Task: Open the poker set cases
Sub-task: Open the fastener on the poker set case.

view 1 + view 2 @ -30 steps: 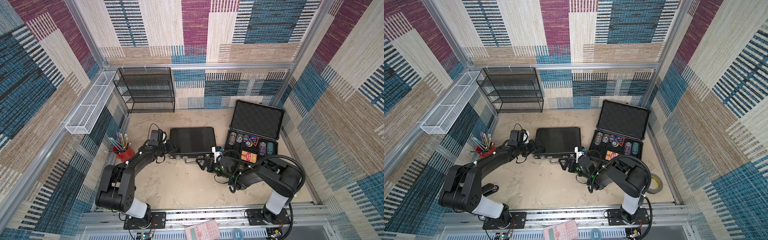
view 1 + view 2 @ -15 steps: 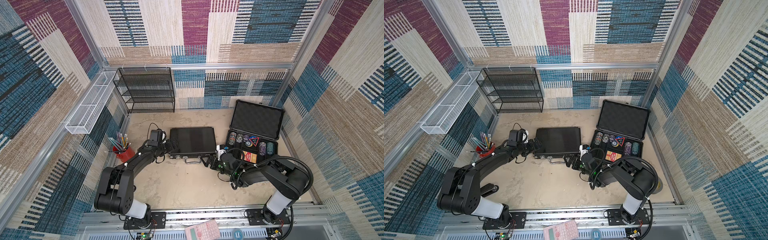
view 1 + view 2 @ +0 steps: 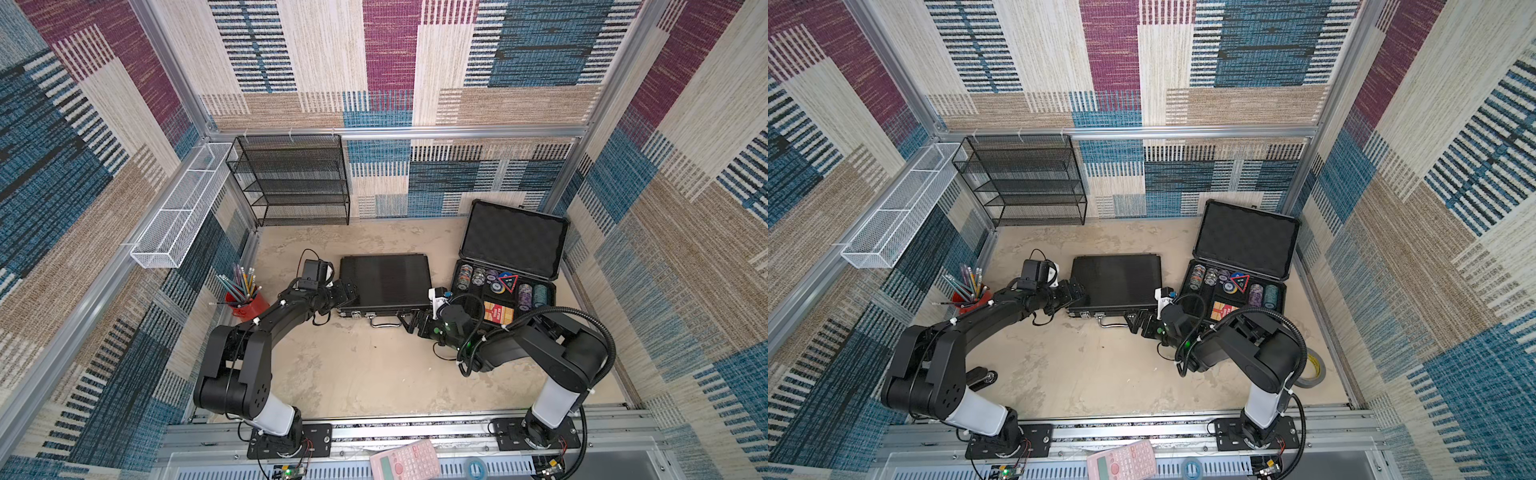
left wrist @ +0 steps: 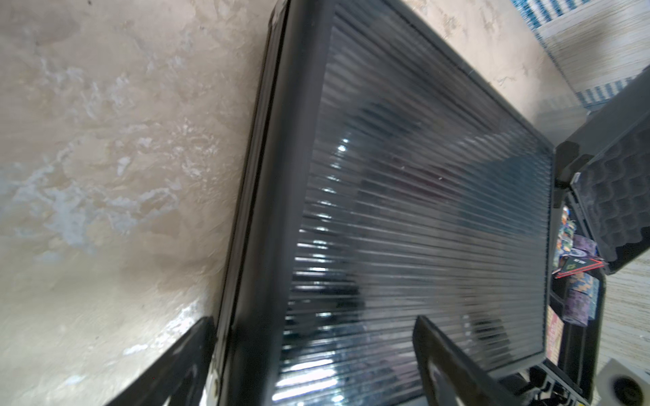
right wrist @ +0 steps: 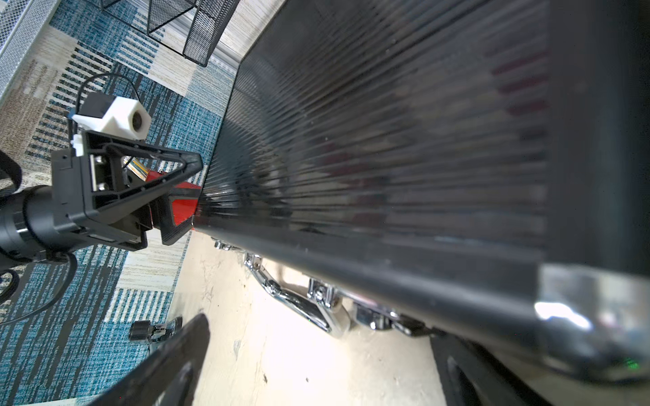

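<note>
The slim black ribbed case (image 3: 384,284) (image 3: 1115,282) lies closed on the floor, its silver handle (image 5: 299,309) and latch (image 5: 373,316) facing front. At its left edge my left gripper (image 3: 347,293) (image 4: 313,351) is open, with one finger (image 4: 176,369) beside the case and the other (image 4: 450,362) over the ribbed lid (image 4: 404,211). My right gripper (image 3: 409,322) (image 5: 316,358) is open, low at the case's front right corner, holding nothing. The thicker case (image 3: 505,291) stands open at the right, with its foam-lined lid (image 3: 515,237) raised and chips inside.
A black wire-mesh rack (image 3: 295,183) stands against the back wall and a white wire basket (image 3: 178,208) hangs on the left wall. A red cup of pencils (image 3: 245,299) sits left of my left arm. A tape roll (image 3: 1312,365) lies by the right wall.
My right gripper has shifted slightly rightward along the slim case's front toward its right corner. My left gripper has stayed at the case's left edge.
</note>
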Robot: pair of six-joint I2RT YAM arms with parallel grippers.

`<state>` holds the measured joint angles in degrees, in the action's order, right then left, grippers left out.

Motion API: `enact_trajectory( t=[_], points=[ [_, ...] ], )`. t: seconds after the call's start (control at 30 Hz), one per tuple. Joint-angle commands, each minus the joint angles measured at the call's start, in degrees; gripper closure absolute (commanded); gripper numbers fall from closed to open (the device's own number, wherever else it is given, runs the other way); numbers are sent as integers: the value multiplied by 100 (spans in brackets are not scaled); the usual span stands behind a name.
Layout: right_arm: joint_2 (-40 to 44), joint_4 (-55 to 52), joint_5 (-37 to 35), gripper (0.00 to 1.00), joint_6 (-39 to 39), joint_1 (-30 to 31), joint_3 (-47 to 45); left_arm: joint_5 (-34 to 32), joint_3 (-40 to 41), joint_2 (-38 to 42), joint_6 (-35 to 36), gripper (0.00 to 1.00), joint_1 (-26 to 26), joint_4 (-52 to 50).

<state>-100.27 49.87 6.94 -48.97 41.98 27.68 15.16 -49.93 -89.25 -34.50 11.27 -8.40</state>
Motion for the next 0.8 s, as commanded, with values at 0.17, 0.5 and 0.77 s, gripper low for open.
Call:
enact_trajectory(
  t=[0.17, 0.5, 0.77],
  points=[
    [-3, 900, 367, 0, -112, -15, -118, -108, -26, -120, 127, 10, -2, -185],
    [86, 1078, 826, 3, 71, -17, -256, -74, -71, -233, 170, 10, -2, -236],
    [329, 1297, 918, 4, -95, -11, -489, -32, -80, -259, 171, 10, -2, -218]
  ],
)
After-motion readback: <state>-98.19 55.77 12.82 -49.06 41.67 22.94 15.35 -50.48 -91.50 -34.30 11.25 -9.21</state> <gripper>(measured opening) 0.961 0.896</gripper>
